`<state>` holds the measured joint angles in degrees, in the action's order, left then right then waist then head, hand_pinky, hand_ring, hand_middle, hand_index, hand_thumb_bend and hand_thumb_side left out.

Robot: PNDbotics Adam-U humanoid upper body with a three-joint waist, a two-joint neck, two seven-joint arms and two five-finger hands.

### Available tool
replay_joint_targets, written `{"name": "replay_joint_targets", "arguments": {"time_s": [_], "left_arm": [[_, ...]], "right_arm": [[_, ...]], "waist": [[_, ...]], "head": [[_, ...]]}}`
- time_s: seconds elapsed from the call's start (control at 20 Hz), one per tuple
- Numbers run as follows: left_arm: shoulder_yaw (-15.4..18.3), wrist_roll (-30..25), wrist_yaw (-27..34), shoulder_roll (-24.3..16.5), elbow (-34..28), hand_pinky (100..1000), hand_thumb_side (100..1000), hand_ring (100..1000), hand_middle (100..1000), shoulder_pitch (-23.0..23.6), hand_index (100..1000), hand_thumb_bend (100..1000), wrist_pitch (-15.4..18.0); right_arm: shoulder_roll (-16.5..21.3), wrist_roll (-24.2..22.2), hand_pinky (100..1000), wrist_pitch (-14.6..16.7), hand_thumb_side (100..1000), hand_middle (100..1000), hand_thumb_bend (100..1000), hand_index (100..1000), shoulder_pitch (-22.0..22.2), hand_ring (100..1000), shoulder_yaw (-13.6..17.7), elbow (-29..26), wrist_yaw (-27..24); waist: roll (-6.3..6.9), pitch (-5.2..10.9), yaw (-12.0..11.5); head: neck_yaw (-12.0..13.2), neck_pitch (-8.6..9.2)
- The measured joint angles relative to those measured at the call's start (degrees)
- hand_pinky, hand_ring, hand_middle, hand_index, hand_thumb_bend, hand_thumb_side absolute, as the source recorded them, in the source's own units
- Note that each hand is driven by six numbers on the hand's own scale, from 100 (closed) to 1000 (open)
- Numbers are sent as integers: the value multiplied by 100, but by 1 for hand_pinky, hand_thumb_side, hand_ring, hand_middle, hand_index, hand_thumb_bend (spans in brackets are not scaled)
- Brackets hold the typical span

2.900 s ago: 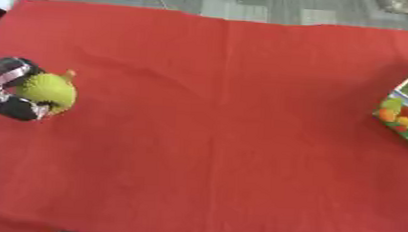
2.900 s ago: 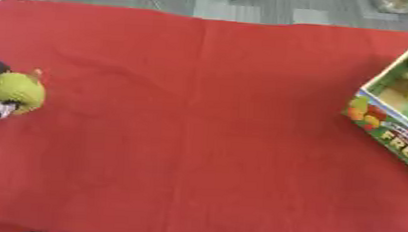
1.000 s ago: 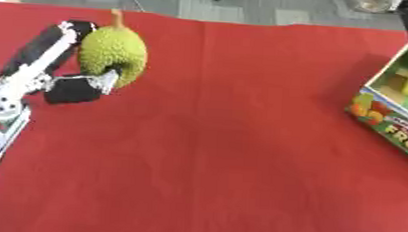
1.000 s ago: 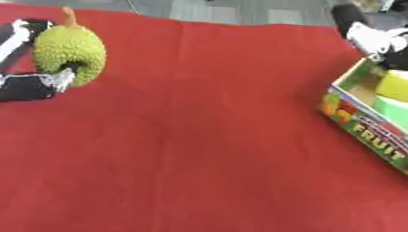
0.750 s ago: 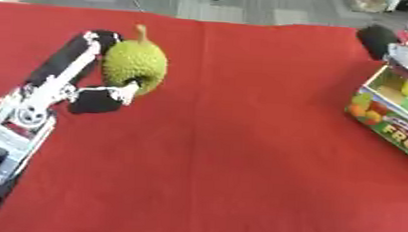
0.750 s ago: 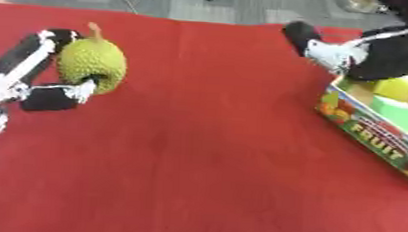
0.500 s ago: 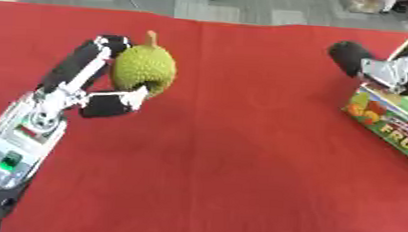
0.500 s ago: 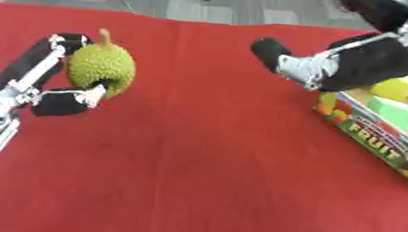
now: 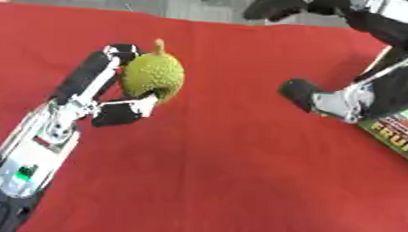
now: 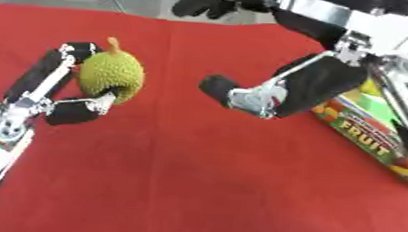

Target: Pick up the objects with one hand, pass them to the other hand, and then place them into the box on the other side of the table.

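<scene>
The green spiky fruit [image 9: 153,77], stem up, is held off the red tablecloth [image 9: 213,178] on the left side, grasped between the fingers and thumb of the left hand [image 9: 112,90]. To its right, well apart, the right hand [image 10: 315,69] is spread wide, fingers released and nothing held, thumb pointed toward the fruit. Behind that hand, at the right edge, the fruit-printed box [image 10: 369,134] is seen on the cloth.
</scene>
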<state>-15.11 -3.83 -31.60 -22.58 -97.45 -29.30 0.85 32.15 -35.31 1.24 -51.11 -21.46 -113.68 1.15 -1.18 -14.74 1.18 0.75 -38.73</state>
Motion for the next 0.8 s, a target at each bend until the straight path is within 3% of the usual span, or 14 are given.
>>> {"name": "replay_joint_targets", "arguments": {"time_s": [0.35, 0.8], "left_arm": [[-103, 188, -140, 161, 4, 721, 277, 653, 600, -2, 645, 100, 174], [-202, 380, -367, 307, 37, 720, 270, 653, 599, -4, 644, 100, 397]], "right_arm": [[-405, -167, 884, -139, 336, 840, 254, 876, -78, 900, -165, 18, 376], [-920, -232, 882, -61, 345, 838, 303, 877, -103, 899, -358, 529, 1159]], "waist": [[-19, 0, -8], [-53, 0, -24]], "head": [[-167, -48], [-240, -90]]}}
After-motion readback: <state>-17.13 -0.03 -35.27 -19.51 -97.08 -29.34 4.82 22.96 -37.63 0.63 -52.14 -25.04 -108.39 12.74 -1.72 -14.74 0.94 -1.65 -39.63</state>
